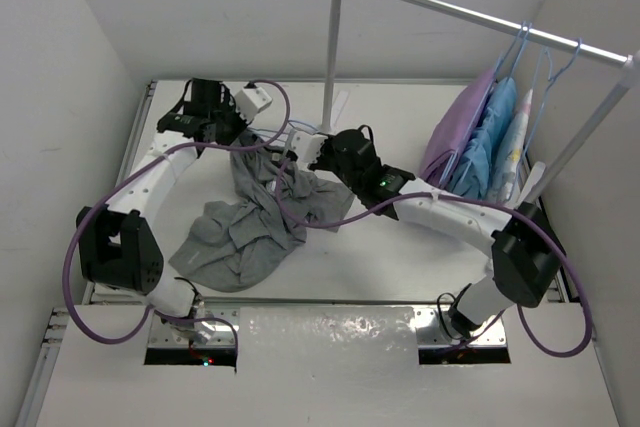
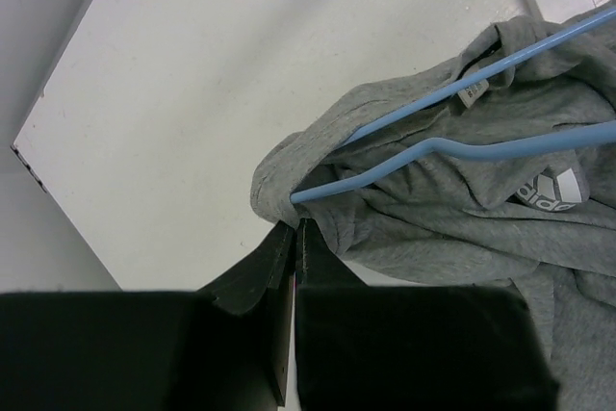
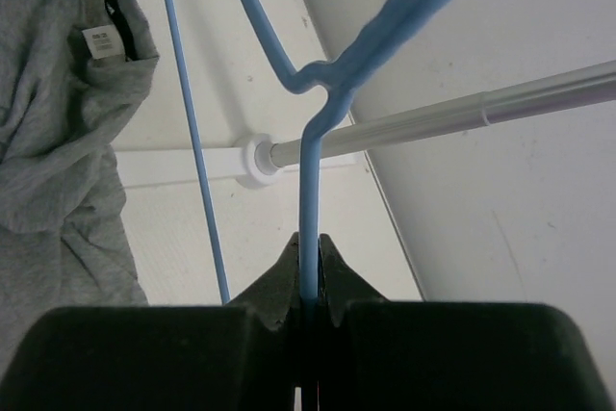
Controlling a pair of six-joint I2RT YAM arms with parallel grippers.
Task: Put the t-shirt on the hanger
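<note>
- Bare table lies open in front of the t-shirt heap.
- The rack post stands close behind the hanger.
- Hung clothes fill the far right corner, under the rail.

White walls; white table; metal clothes rail, purple garment, light-blue garment hanging right.

- You're looking at a heather-grey t-shirt with a white logo.
- Your hanger is pale blue.
- Your desk is white, and the cables are purple.
</note>
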